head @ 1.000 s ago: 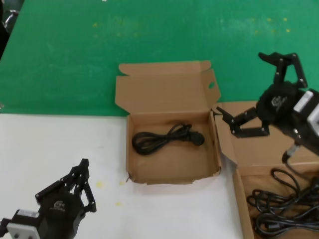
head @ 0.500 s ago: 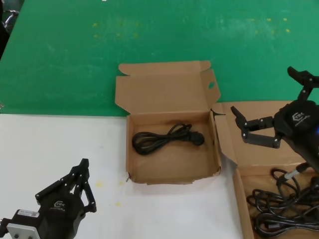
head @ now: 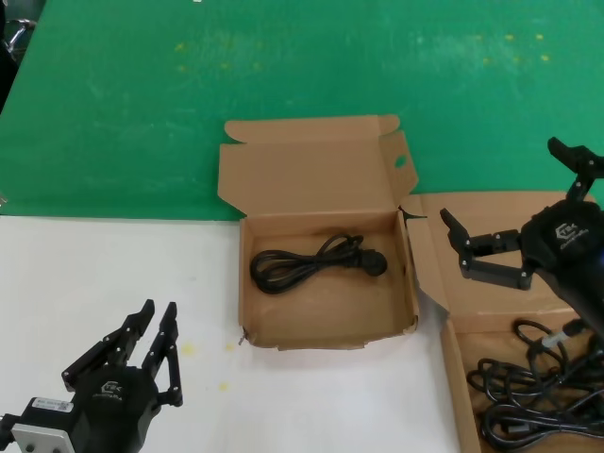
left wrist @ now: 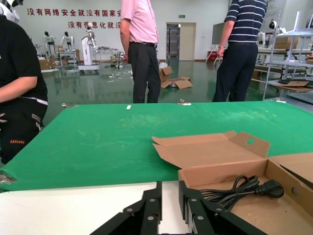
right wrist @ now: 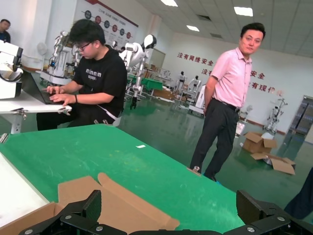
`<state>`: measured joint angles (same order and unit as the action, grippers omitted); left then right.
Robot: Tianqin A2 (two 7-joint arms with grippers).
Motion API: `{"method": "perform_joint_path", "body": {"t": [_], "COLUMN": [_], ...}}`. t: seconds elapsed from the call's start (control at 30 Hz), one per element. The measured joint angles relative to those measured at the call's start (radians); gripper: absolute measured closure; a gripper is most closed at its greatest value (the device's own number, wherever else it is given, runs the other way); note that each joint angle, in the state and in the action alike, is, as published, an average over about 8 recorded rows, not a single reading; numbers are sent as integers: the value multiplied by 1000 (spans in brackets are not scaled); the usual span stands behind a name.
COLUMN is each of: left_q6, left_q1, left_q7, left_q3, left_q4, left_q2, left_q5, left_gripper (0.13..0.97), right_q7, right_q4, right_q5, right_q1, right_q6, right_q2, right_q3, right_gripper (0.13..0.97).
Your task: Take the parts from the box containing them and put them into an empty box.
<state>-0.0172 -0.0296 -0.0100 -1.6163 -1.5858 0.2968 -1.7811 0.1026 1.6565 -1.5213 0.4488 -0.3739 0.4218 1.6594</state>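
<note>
While below splayed right fingers (head: 453, 236), cords (head: 528, 396).

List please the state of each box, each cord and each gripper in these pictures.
Box with the oval hole: lid open, one power cord lying coiled inside.
Box on the right: lid open, several black cords piled inside.
Right gripper: open wide, empty, above the right box.
Left gripper: nearly closed, empty, over the white table.

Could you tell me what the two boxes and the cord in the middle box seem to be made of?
The middle box and the right box look like plain brown matte cardboard, judging by their folded flaps and raw edges. The cord looks like black, slightly glossy rubbery or plastic-sheathed cable with a moulded plug; the exact material is unclear.
</note>
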Motion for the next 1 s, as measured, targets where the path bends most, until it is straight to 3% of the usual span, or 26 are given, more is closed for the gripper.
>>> {"method": "perform_joint_path", "body": {"t": [0.3,0.57,0.7,1.0], "left_q6": [2,4,5,7], "left_q1": [3,7,8,12], "left_q7": [1,3,3,4], "left_q3": [2,4,5,7], "left_q4": [-2,-3,-4,-6], "left_q2": [0,1,1,1], "left_q5": [-2,-4,-5,-8], "left_gripper": [819,648,648,431], "right_q7": [-12,-23,-29,-42], "right_q4": [-7,-13,-16,-23], "right_q5": [-32,-63,-79,-114], "right_q1": [-52,-102,-127,-184], "right_q6": [43,85,106,153], "right_q2": [-14,-28,-34,-50], "right_q3": [-7,-13,-17,-24], "right_gripper": [129,129,129,129]}}
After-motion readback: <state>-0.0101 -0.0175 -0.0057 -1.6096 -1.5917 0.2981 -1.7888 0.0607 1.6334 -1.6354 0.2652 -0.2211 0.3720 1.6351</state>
